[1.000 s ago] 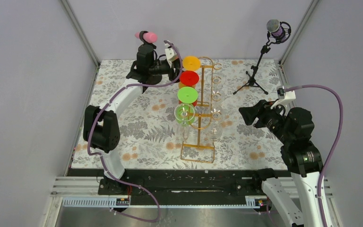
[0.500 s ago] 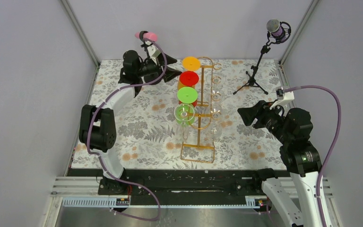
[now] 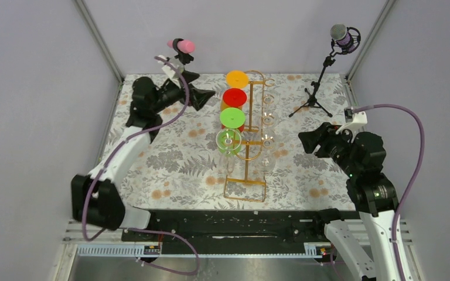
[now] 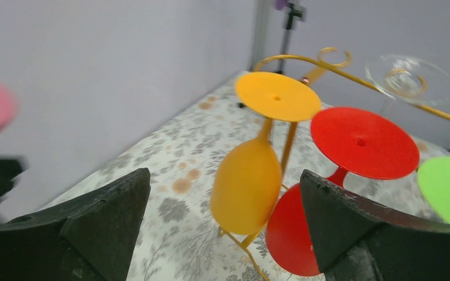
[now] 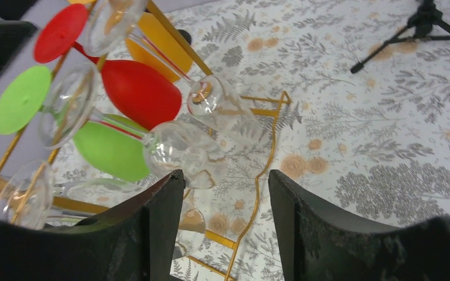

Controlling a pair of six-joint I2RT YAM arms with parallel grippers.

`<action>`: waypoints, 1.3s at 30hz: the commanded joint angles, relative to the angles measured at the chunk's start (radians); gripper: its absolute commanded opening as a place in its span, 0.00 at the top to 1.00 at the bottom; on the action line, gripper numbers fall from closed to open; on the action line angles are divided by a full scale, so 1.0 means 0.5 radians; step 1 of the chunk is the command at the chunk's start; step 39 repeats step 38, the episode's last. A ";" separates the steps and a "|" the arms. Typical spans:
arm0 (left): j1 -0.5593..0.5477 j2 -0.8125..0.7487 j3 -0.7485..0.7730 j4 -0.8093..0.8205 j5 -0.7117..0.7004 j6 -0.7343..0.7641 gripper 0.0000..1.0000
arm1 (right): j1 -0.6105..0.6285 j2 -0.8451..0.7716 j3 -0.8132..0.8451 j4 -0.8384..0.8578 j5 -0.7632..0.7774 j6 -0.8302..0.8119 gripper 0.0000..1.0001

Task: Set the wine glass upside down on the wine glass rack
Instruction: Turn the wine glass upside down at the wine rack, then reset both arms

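Observation:
The gold wire wine glass rack [image 3: 251, 133] stands mid-table. Upside-down glasses hang on its left side: orange [image 3: 237, 78], red [image 3: 234, 96], green [image 3: 232, 117] and a clear one [image 3: 228, 141]. Clear glasses [image 3: 268, 120] hang on its right side. My left gripper [image 3: 204, 89] is open and empty, left of the rack's far end. In the left wrist view it [image 4: 225, 222] faces the orange glass [image 4: 246, 184] and the red glass [image 4: 363, 140]. My right gripper [image 3: 304, 141] is open and empty, right of the rack. In the right wrist view it [image 5: 225, 222] faces clear glasses [image 5: 181, 152].
A microphone on a tripod [image 3: 328, 64] stands at the back right. A pink-topped stand [image 3: 181, 45] is at the back left, close behind my left gripper. Grey walls enclose the patterned table on three sides. The rack's wire base [image 5: 258, 175] lies below my right gripper.
My left arm has swung left and back from the rack's far end, its gripper staying open. The right arm has barely moved.

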 commanded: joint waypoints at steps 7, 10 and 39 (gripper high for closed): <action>-0.006 -0.900 -0.196 -1.365 -1.651 -0.444 0.01 | -0.013 0.149 -0.072 -0.240 0.317 0.214 0.36; -0.004 -1.055 -0.233 -1.667 -1.415 -0.403 0.01 | -0.011 0.104 -0.204 -0.201 0.390 0.232 0.34; -0.003 -1.684 -0.858 -2.006 -1.403 -0.453 0.01 | -0.010 -0.367 -0.738 -0.406 1.147 0.595 0.00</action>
